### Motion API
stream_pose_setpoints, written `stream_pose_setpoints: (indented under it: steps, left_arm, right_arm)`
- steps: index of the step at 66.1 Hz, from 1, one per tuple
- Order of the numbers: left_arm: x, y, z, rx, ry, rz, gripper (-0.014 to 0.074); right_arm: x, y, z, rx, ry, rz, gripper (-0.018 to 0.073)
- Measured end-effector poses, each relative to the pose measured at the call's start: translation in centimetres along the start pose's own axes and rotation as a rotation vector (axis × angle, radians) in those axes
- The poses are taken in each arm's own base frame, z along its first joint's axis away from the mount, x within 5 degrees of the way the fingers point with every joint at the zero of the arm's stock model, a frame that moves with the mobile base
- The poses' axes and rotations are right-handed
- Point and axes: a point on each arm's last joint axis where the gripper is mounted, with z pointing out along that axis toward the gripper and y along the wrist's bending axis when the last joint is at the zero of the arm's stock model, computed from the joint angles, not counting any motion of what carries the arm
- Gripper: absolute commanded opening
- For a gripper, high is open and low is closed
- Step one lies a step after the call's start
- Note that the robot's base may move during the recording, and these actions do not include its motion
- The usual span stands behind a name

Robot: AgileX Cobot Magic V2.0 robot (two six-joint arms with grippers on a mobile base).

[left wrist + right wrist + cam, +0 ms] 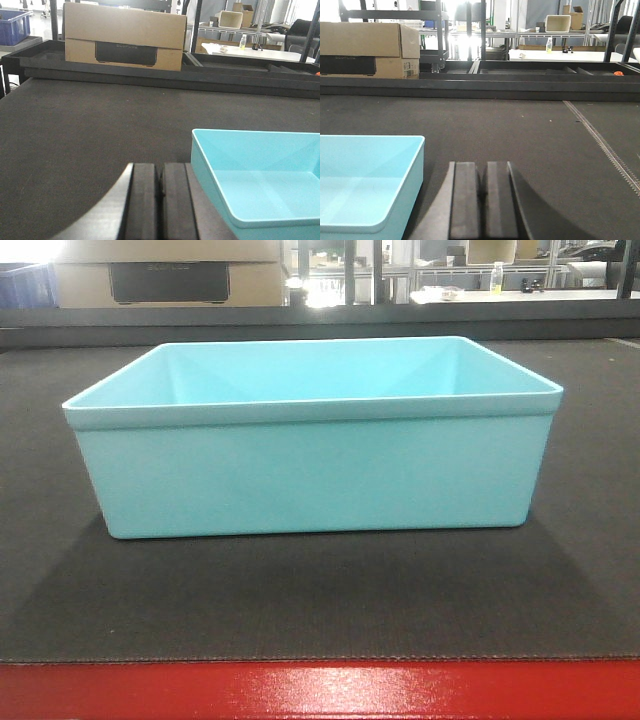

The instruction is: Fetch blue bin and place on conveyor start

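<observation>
The pale turquoise blue bin (pixel 315 440) stands upright and empty on the dark grey belt of the conveyor start (pixel 320 610), just behind its red edge strip (pixel 320 690). In the left wrist view the bin (pixel 260 185) lies right of my left gripper (pixel 160 167), which is shut and empty, beside the bin's left wall. In the right wrist view the bin (pixel 365 185) lies left of my right gripper (pixel 483 166), also shut and empty, a short gap from the bin's right wall. Neither gripper shows in the front view.
A black rail (pixel 160 75) runs along the belt's far edge. A cardboard box (pixel 124 36) stands behind it on the left. A stitched seam (pixel 605 145) crosses the belt on the right. A dark blue bin (pixel 12 27) and white tables stand far back.
</observation>
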Motion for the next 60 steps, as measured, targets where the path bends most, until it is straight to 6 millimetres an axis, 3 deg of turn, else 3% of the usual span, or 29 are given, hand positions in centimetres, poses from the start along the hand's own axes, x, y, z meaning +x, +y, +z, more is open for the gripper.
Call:
stream_pose_setpoints:
  steps: [18,27,44,60]
  left_arm:
    - [0.6,0.3,-0.3,-0.060,-0.017,0.000,-0.0111]
    - [3.2,0.6,-0.4,-0.091,-0.073,0.004,-0.0111]
    - [10.5,1.1,1.3,-0.087,-0.039,0.041,-0.0111]
    - [11.2,1.2,1.4,-0.088,-0.023,0.042,-0.0111]
  right_arm:
    - [0.0,0.0,0.0,0.000,0.000,0.000,-0.0162]
    - [0.0,0.0,0.0,0.000,0.000,0.000,-0.0162]
    - [0.0,0.0,0.0,0.000,-0.001,-0.002,-0.0162]
    - [0.0,0.0,0.0,0.000,-0.003,-0.002,-0.0162]
